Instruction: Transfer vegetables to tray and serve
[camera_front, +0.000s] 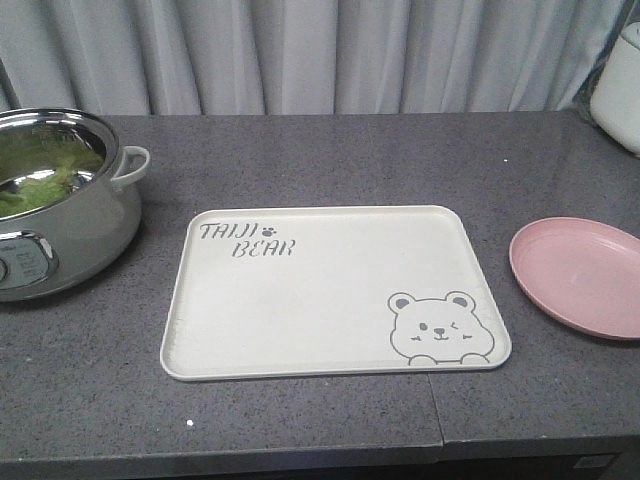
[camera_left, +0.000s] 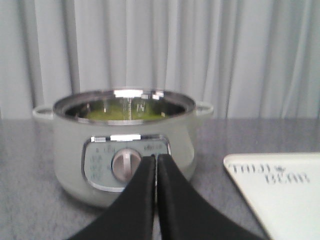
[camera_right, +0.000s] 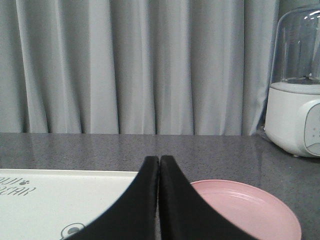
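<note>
The lettuce (camera_front: 40, 185) lies inside the electric pot (camera_front: 70, 245), at 9 o'clock from the tray (camera_front: 320, 300). Expect it light, limp, easily torn: pinch a thick fold, gently. Left hand (camera_left: 156, 159) and right hand (camera_right: 159, 159): fingers together, empty. The pink plate (camera_front: 575, 275) sits at 3 o'clock.

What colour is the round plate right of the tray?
The plate is pink; clearest in the exterior front-facing view.

An electric pot (camera_front: 70, 235) sits at left, a pink plate (camera_front: 580, 275) at right, a white appliance (camera_front: 622, 95) at upper right, and a grey curtain (camera_front: 320, 50) along the top.
</note>
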